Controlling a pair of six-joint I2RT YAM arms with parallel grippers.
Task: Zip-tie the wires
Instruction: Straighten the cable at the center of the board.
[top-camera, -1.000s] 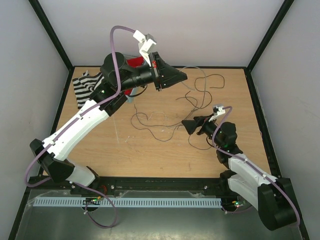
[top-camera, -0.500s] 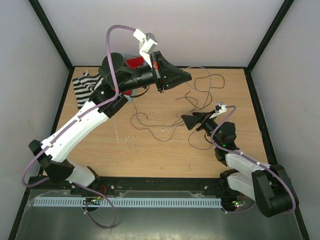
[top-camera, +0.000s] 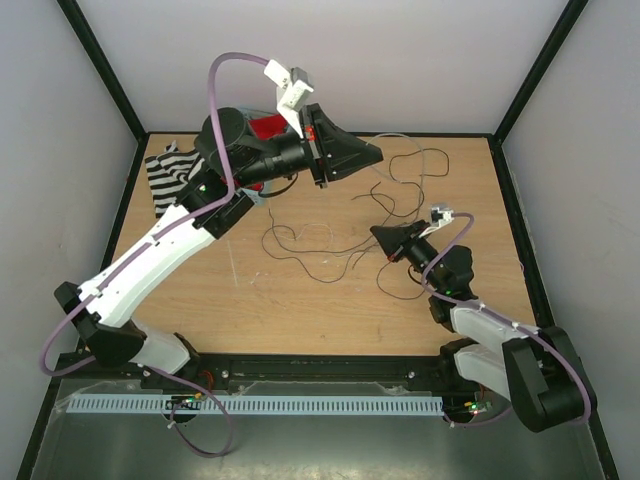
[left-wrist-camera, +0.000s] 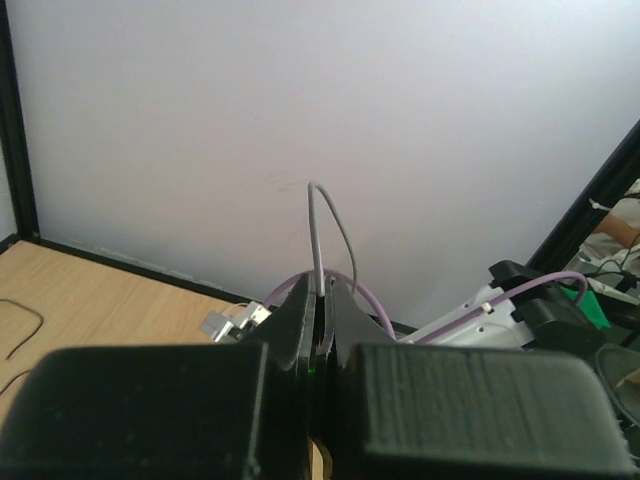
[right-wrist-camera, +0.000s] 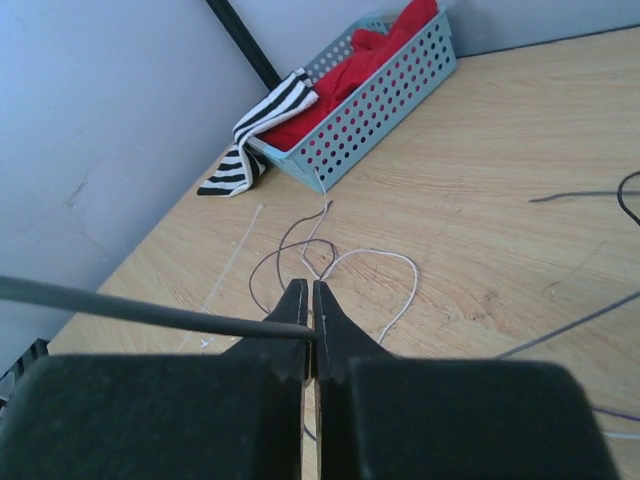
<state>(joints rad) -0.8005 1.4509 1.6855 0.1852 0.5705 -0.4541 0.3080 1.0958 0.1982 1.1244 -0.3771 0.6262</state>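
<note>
The wires (top-camera: 322, 243) lie in thin dark and pale loops across the middle and far right of the table. My left gripper (top-camera: 376, 150) is raised above the far side. It is shut on a pale grey wire (left-wrist-camera: 316, 225) that rises from its tips (left-wrist-camera: 320, 290) and arcs over. My right gripper (top-camera: 377, 232) is held well above the table's middle. Its jaws are shut (right-wrist-camera: 311, 290) on a dark wire (right-wrist-camera: 140, 306) that runs off to the left. The zip tie (right-wrist-camera: 234, 262) is a thin white strip lying flat left of the loops.
A blue perforated basket (right-wrist-camera: 400, 80) with red cloth stands at the far left of the table. A black-and-white striped cloth (top-camera: 170, 175) lies beside it. More wire loops (top-camera: 412, 170) lie at the far right. Black frame posts and white walls bound the table.
My right gripper was open and has shut on the dark wire, drawing slightly right. The left arm has barely shifted and keeps its hold on the pale wire.
</note>
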